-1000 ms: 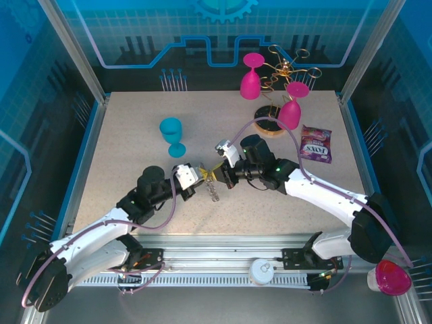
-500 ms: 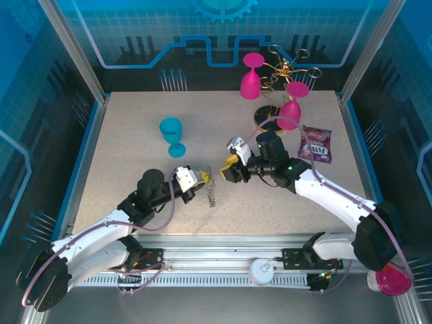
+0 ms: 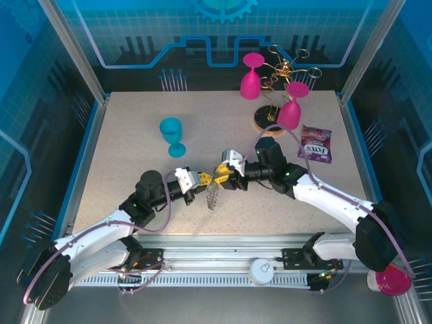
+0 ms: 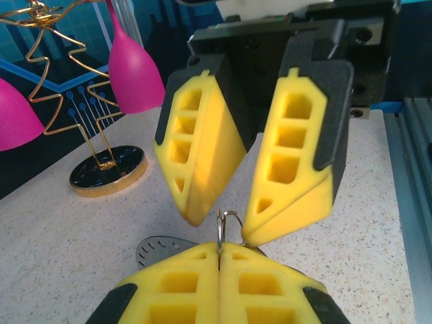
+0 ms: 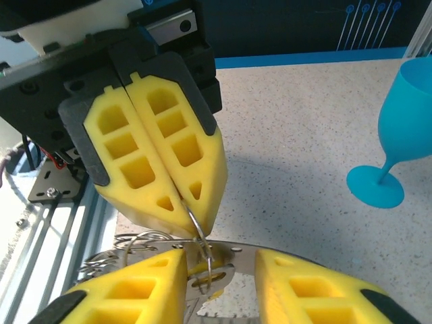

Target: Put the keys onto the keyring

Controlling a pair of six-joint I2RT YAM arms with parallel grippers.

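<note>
1 keyring (image 4: 229, 213) loop, apparently, pinched between left jaws.

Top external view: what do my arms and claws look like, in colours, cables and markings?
The left arm and right arm match: white shells, black joints, and a thin purple cable looping along each. The left claw and right claw each have a white body and black-backed yellow fingers with rectangular pockets. I can make out no markings.

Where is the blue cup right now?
The blue goblet stands upright on the table, left of centre in the top view, just beyond the left gripper.
</note>
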